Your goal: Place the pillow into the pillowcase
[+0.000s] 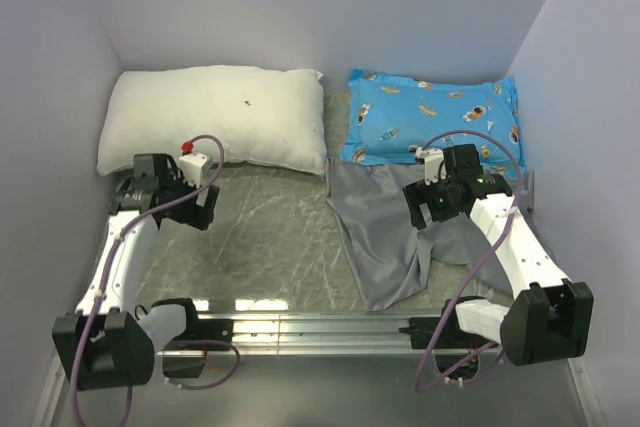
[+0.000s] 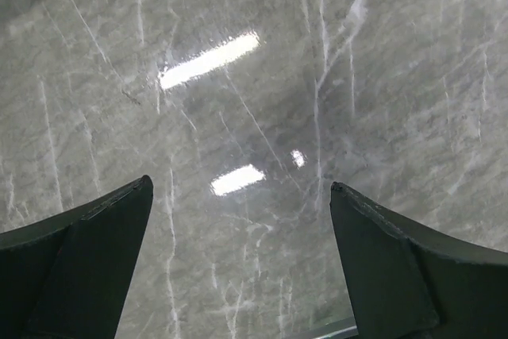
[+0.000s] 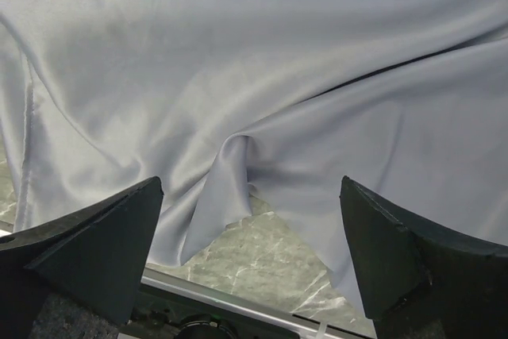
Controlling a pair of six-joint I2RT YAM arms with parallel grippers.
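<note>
Our right end effector (image 3: 248,196) hangs, jaws apart, over the limp grey fabric pillowcase (image 1: 385,232); our left end effector (image 2: 240,196), likewise apart, faces the marbled grey worktop (image 1: 270,237). The plain white stuffed pillow (image 1: 215,117) lies far-left, uncased. We should probably pinch just one layer at the opening.

pillow (image 1: 215,117) far left, pillowcase (image 1: 385,232) right, printed pillow (image 1: 430,117) behind it
</note>
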